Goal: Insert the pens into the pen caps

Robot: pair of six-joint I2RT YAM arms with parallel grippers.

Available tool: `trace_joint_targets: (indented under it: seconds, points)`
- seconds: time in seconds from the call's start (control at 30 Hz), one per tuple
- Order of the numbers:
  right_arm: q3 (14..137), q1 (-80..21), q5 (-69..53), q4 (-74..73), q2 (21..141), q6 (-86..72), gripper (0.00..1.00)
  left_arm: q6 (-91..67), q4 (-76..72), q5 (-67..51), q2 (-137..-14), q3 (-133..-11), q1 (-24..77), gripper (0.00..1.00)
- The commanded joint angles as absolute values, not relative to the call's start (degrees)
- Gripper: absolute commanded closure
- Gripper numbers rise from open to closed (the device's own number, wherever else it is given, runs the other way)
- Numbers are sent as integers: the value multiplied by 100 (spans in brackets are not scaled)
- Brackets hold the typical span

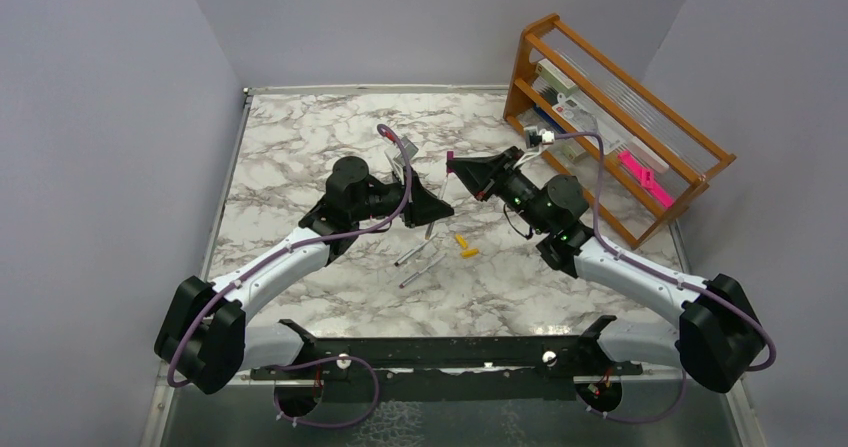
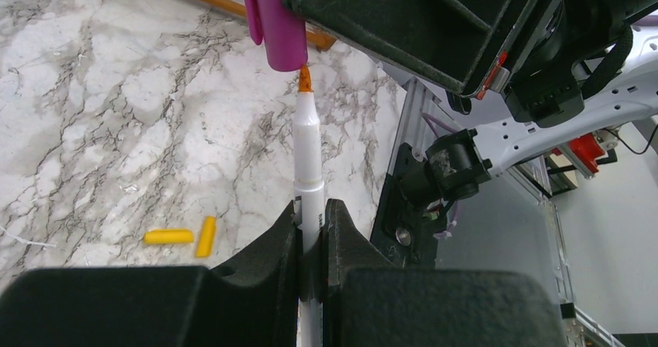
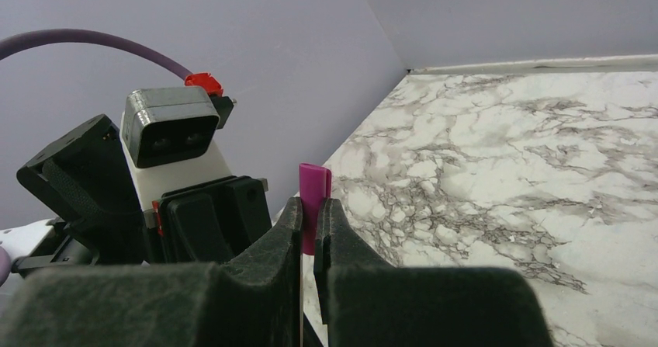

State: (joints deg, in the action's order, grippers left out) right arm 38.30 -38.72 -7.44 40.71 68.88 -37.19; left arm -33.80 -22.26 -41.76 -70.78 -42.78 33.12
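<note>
Marble-patterned table (image 1: 300, 137) seen from above, with a wooden rack (image 1: 640, 85) at its back right corner. Two robot arms reach in from the near edge, the left arm (image 1: 270, 262) and the right arm (image 1: 640, 267), and their ends meet above the middle of the table.

The left claw (image 2: 312, 211) is clamped on a slim white-grey pen (image 2: 308, 145), which sticks out past its fingers with an orange tip leading. The right claw (image 3: 313, 207) is pinched shut on a magenta cap (image 3: 313, 188), with the cap standing out beyond its fingers.

In the left wrist view the orange tip sits right at the open mouth of the magenta cap (image 2: 273, 21), touching or just short of it. The body of the pen is fully outside the cap, so by the look of it this first pairing is lined up but not yet pushed home.

Lying on the table below the claws are two more pens (image 1: 415, 262), side by side and uncapped. Near them, to their right, are two small yellow caps (image 1: 465, 247), close together and empty.

Judged from this, no pen is capped so far: one is at the point of insertion, and two pens and two caps are left.
</note>
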Motion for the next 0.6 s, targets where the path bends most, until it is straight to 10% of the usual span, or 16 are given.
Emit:
trace_joint_targets:
  seconds: [0.0,0.57]
  points:
    - [3973,-3885,-910,4315,6918,-3649,99,-3372,-2427,-4335,-6978,-4267,3349,100]
    - [3841,-3885,-1071,4335,6865,-3656,99,-3410,-2426,-4278,-7038,-4246,3349,100]
